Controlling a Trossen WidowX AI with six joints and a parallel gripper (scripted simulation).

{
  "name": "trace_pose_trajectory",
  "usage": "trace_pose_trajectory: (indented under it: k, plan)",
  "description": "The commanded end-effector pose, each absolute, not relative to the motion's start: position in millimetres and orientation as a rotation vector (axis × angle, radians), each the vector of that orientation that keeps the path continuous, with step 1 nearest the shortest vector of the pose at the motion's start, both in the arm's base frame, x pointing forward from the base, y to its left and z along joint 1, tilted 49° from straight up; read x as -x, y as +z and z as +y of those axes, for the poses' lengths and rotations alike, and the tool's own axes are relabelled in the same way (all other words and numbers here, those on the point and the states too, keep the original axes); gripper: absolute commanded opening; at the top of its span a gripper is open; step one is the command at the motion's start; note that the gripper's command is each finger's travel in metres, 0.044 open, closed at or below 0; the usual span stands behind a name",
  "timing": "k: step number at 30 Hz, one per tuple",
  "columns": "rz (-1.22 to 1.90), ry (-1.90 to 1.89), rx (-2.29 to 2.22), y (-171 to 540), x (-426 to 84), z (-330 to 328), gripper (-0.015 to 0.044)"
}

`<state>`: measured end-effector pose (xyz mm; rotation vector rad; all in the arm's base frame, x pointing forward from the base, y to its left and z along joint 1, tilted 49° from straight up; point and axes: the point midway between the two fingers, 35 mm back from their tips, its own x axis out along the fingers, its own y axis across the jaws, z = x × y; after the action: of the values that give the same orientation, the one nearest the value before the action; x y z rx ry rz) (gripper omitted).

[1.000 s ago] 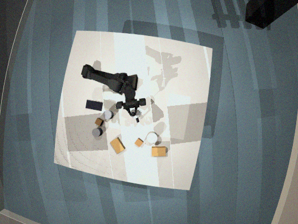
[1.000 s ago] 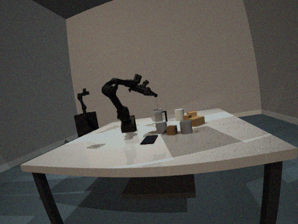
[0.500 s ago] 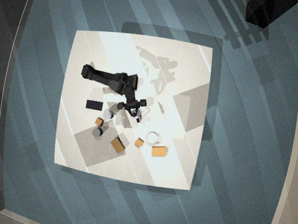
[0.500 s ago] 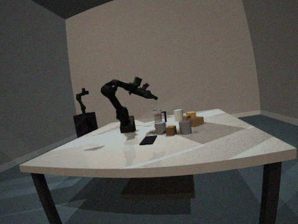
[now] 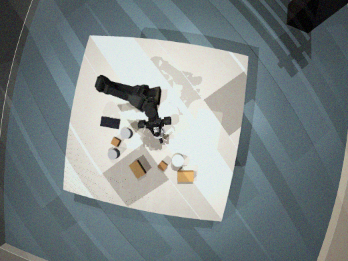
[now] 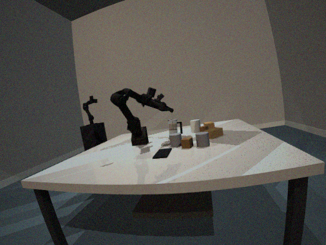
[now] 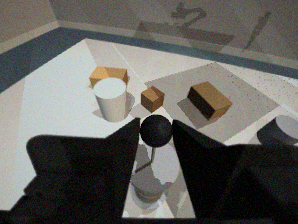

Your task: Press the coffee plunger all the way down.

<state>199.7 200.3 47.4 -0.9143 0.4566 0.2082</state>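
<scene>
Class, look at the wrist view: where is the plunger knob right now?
The black knob sits centre frame, clamped between the gripper fingers, just in front of the white cup and the small brown cube.

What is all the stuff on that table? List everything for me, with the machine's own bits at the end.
Coffee press: one, clear with a dark handle, mid-table under the gripper.
Plunger knob: one, black, atop the press rod, between the fingers.
White cup: one, right of the press.
Grey cylinders: two, in front of the press; the other to its right.
Orange blocks: four, among the cups and cylinders.
Dark flat slab: one, lying near the front.
Table: one, white top, dark legs.
Arm: one, black, based at the back of the table.
Gripper: one, black, shut on the knob.
</scene>
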Motion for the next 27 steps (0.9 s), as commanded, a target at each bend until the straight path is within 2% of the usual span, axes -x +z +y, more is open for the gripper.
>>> trace_pose_trajectory:
  k: [1,27]
  plan:
    - [0.498,0.205,0.946,29.9,-200.1,181.4,0.0116]
    - [0.491,0.202,0.947,19.8,-215.2,173.5,0.0116]
